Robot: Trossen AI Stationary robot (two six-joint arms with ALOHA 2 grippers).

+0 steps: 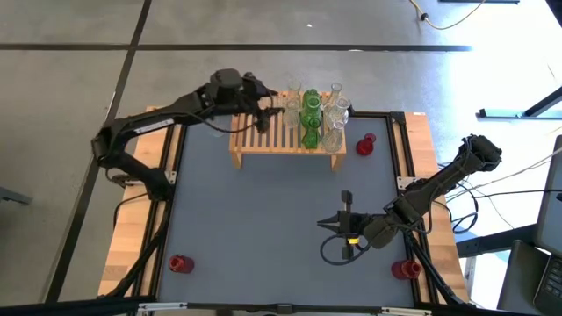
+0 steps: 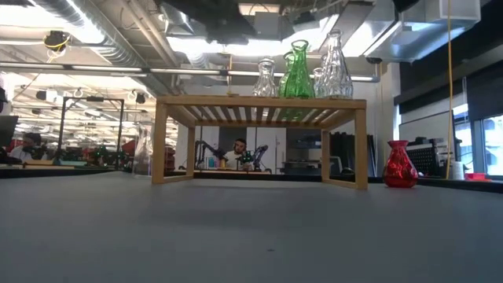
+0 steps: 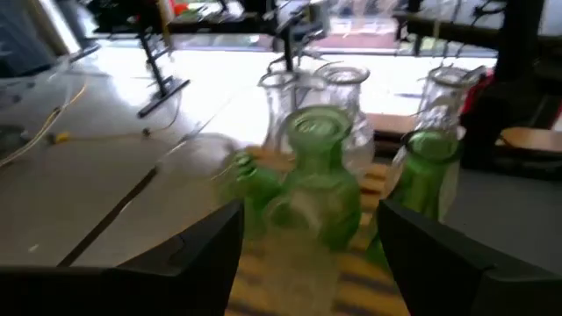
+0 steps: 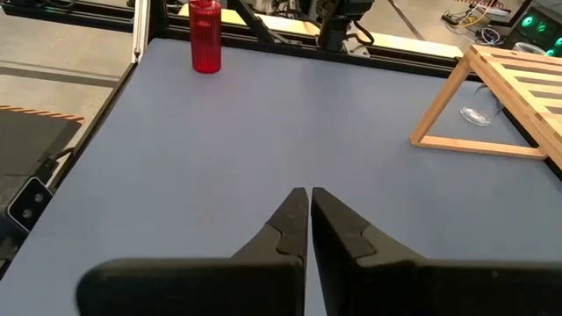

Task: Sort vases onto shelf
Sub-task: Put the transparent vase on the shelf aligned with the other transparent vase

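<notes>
The light-wood shelf stands at the table's far side. Several green and clear vases stand upright on the right half of its slatted top; in the low view a green vase stands between clear ones. My left gripper hovers open over the shelf's left half. In the left wrist view its fingers stand apart with a green vase ahead of them. A red vase stands on the table right of the shelf. My right gripper waits shut above the table's near right.
One red vase stands near the table's near left corner, seen also in the right wrist view. Another red vase stands at the near right edge. The blue-grey tabletop lies bare between the shelf and the near edge.
</notes>
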